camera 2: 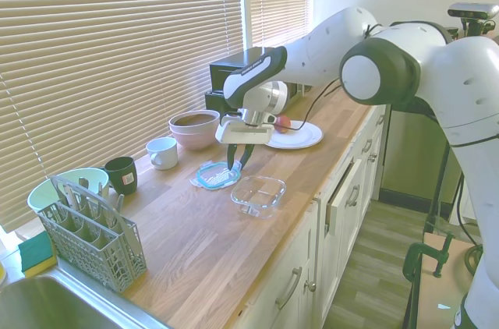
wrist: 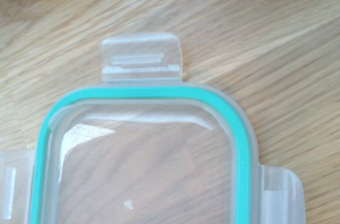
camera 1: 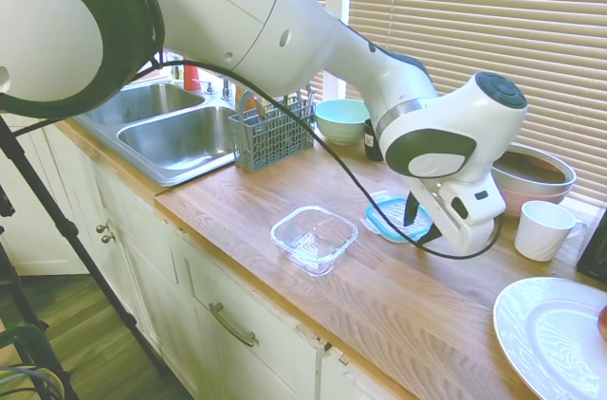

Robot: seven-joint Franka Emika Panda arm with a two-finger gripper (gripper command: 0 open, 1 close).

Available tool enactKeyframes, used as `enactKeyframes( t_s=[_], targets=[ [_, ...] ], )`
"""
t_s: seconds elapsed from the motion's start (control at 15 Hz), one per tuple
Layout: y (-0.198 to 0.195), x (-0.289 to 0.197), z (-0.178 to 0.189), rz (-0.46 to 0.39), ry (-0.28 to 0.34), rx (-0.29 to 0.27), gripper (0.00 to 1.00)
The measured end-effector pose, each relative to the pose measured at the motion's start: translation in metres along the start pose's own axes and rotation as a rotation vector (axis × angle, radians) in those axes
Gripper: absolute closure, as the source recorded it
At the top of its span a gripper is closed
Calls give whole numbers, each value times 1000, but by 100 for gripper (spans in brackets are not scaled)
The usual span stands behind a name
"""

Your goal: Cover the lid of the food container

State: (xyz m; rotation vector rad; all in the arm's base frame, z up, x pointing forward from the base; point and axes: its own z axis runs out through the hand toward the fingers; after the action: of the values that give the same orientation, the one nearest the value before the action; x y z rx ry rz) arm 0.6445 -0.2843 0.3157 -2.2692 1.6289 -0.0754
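clear lid point(camera 2: 217, 175) beneath parted claw point(camera 2: 235, 160) (fingers down, nothing gripped)

Lid point(camera 2: 217, 175) beside food container point(camera 2: 258, 192)

One flat square clear plastic lid with a teal rim point(camera 1: 396, 219) lies under the jaws. One clear glass square food container point(camera 1: 314, 238) sits just beside the jaws, toward the bench's front edge. There are two round bowls behind the jaws by the blinds: one pale teal bowl point(camera 1: 341, 119) and one pink bowl with a brown inside point(camera 1: 531, 175). There are two cups: one white cup point(camera 1: 543, 229) and one dark cup point(camera 2: 121, 174). One large white plate point(camera 1: 550, 336) lies well apart from the jaws. One grey plastic cutlery basket point(camera 1: 270, 134) stands by the one steel double sink point(camera 1: 175, 128). One green and yellow sponge point(camera 2: 33, 252) lies beyond the basket.
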Motion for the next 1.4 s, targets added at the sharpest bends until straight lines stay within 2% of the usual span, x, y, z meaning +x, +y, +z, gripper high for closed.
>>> enactKeyframes(
  t_s=[0.6,0.87,1.07,1.4],
  targets=[
    [-3,-3,0,-12,5,-6,100],
    [-4,-3,-10,-33,27,-17,100],
    [-3,-8,-44,-56,68,-18,100],
    [35,-30,-133,-88,168,-53,100]
  ],
)
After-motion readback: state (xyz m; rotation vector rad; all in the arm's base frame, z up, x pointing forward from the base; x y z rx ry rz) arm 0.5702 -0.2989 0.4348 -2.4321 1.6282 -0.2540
